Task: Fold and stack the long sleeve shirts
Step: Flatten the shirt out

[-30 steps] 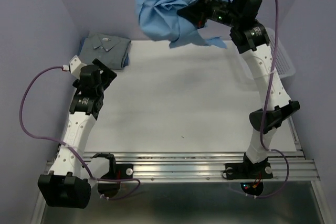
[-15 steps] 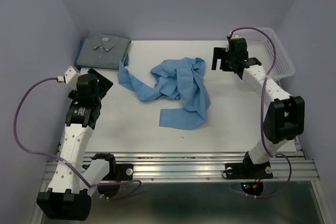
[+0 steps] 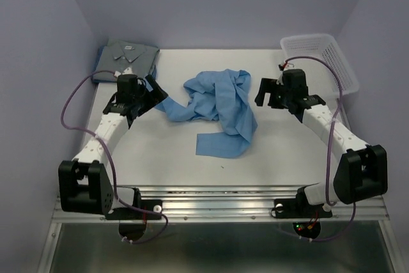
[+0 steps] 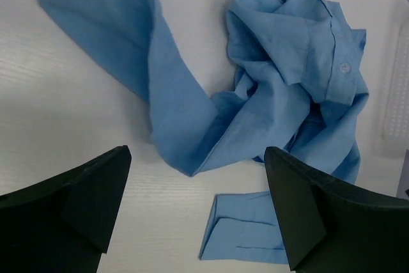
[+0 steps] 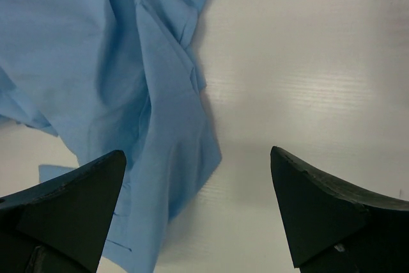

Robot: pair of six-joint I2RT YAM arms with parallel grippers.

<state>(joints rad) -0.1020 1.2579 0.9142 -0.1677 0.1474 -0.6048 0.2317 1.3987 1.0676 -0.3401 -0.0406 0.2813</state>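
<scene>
Between lilac walls [image 3: 211,4] the white table [image 3: 166,151] took most of the frame, the sky-blue shirt [image 3: 217,103] lay crumpled at its centre with one sleeve stretched to the left, the grey-blue shirt [image 3: 124,59] sat folded in the upper left corner, and the left gripper [image 4: 198,153] and the right gripper [image 5: 197,153] were both spread, holding nothing.

The sky-blue shirt [image 3: 217,103] in mid-frame is thin matt woven cloth, softly creased (its one visible button [image 4: 345,67] shines faintly like plastic). The grey-blue shirt [image 3: 124,59] at upper left is duller matt cloth. The bench [image 3: 166,158] is white, smooth, finely grained. The basket [image 3: 308,37] at upper right is white plastic mesh. The fingers [image 4: 70,215] of the left gripper [image 4: 195,158] are matt black plastic; the bottom rail [image 3: 223,197] is brushed metal.
</scene>
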